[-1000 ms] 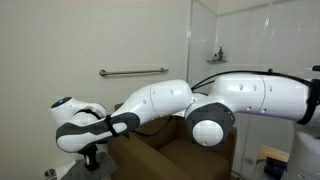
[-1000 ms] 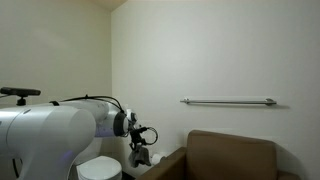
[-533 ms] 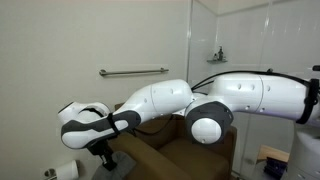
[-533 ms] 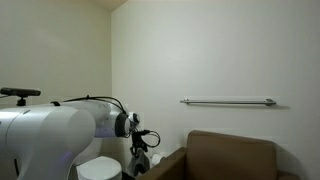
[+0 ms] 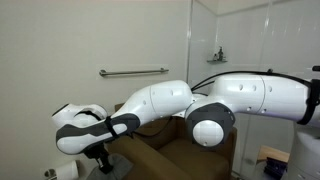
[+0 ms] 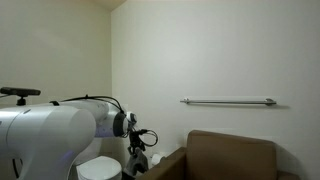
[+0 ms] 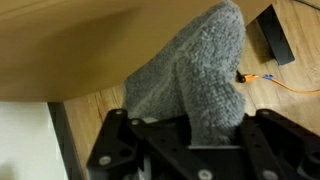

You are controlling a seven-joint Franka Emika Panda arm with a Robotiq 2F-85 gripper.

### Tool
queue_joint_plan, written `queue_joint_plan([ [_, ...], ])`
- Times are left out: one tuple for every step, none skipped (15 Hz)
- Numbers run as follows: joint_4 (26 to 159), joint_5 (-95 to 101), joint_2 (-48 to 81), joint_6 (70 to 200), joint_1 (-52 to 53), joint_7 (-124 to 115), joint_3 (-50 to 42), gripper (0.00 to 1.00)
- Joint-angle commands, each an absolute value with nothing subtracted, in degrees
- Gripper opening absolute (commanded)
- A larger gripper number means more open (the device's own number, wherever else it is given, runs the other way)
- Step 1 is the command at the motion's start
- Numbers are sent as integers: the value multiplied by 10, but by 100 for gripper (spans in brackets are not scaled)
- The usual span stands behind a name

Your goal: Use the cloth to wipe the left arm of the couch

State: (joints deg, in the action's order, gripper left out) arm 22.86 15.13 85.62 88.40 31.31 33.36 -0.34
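Both exterior views face the couch (image 5: pixel 152 160) (image 6: pixel 232 156) — wrist camera close.

A white robot arm (image 6: pixel 60 130) fills the lower left corner. Its black jaws hang low, just beside the near armrest (image 6: pixel 168 166) of a tan-brown couch (image 6: pixel 232 156), whose squarish backrest shows at the bottom edge. A steel wall bar (image 6: pixel 228 101) runs level on the cream wall above the backrest, and a white rounded object (image 6: pixel 100 169) sits under the arm.

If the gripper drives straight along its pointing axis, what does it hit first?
The gripper is shut on the cloth, so that leads; behind it, probably the left arm of the couch, near its edge. Depth unclear.
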Motion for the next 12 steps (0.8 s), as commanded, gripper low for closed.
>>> queue_joint_plan([
  [242,185,856,922,359,373,-21,4],
  [247,194,857,932,372,380,-26,4],
  [254,203,857,942,384,389,-31,4],
  [263,210,857,951,391,401,-34,4],
  [273,214,857,961,396,409,-34,4],
  [283,212,857,968,395,422,-30,4],
  [290,207,857,969,390,440,-22,4],
  [300,201,857,970,387,454,-14,4],
  [309,197,858,969,382,467,-8,4],
  [317,196,859,965,378,476,-5,4],
  [325,196,860,960,373,483,-3,4],
  [334,197,861,954,368,487,-2,4],
])
